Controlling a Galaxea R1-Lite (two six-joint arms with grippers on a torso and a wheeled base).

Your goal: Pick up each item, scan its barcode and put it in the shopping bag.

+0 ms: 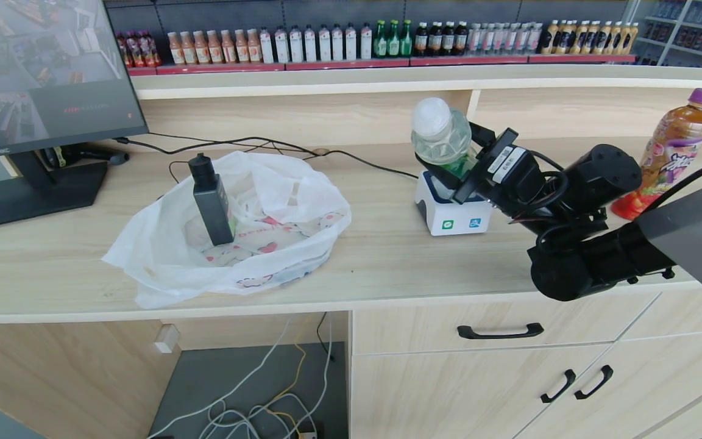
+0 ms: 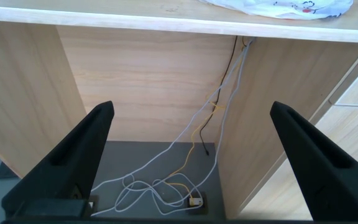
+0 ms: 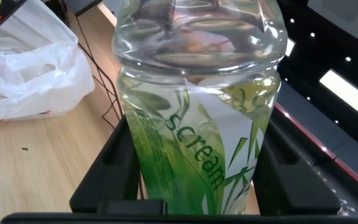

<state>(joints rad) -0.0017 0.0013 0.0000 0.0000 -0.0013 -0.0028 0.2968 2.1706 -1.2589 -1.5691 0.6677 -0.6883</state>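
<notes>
My right gripper [image 1: 448, 167] is shut on a clear bottle with a green label [image 1: 442, 137], holding it tilted just above the white scanner box [image 1: 451, 213] on the counter. The right wrist view has the same bottle [image 3: 197, 118] gripped between the black fingers [image 3: 114, 168]. A white plastic shopping bag [image 1: 235, 231] lies open on the counter to the left, with a dark bottle [image 1: 212, 201] standing inside it. My left gripper [image 2: 191, 162] hangs open above counter height, facing the cable space under the desk, with nothing between its fingers.
An orange drink bottle with a purple cap [image 1: 668, 152] stands at the counter's right. A monitor [image 1: 40, 67] on a stand is at the far left, cables [image 1: 265, 146] run behind the bag. Drawers [image 1: 497, 332] sit below; loose wires [image 2: 166, 180] lie on the floor.
</notes>
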